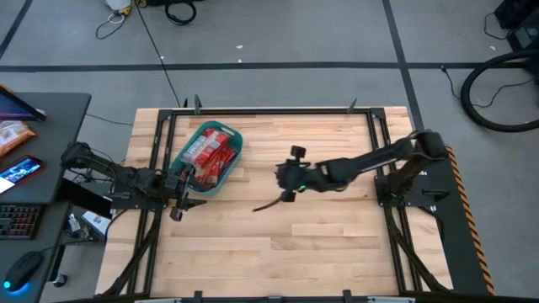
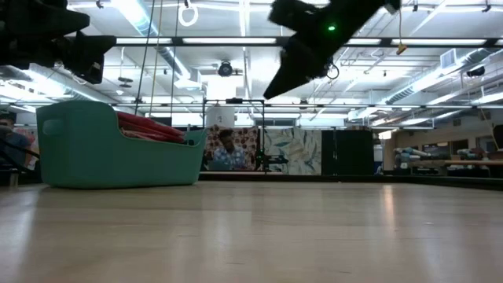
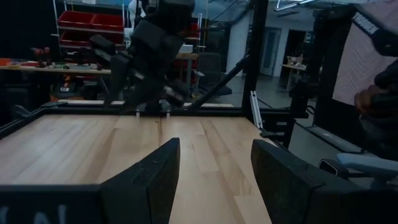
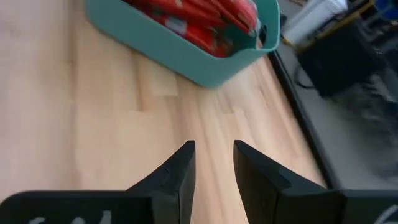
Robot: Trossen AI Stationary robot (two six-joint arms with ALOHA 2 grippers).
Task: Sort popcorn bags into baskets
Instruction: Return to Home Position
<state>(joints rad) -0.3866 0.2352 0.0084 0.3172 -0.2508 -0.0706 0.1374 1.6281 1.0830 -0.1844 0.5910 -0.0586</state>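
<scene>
The teal-green basket (image 1: 226, 168) stands on the table's left half, its bottom flat on the wood. Several red popcorn bags (image 1: 207, 156) lie piled inside it, rising above the rim in the low view (image 2: 149, 126). No bag shows on the bare table. My left gripper (image 1: 187, 195) hovers partly open just beside the basket's near left corner, its fingers some way apart (image 3: 214, 180). My right gripper (image 1: 283, 178) hangs above the middle of the table, to the basket's right, pointing toward the basket (image 4: 186, 53). Its fingers stand a narrow gap apart (image 4: 214, 158) with nothing between them.
A black metal frame (image 1: 160, 135) runs around the table top. To the left of the table stands a dark desk (image 1: 42, 168) with a keyboard, a mouse and a phone. Bare wood (image 1: 320, 244) spreads across the near and right parts of the table. A person (image 2: 226, 153) shows far behind.
</scene>
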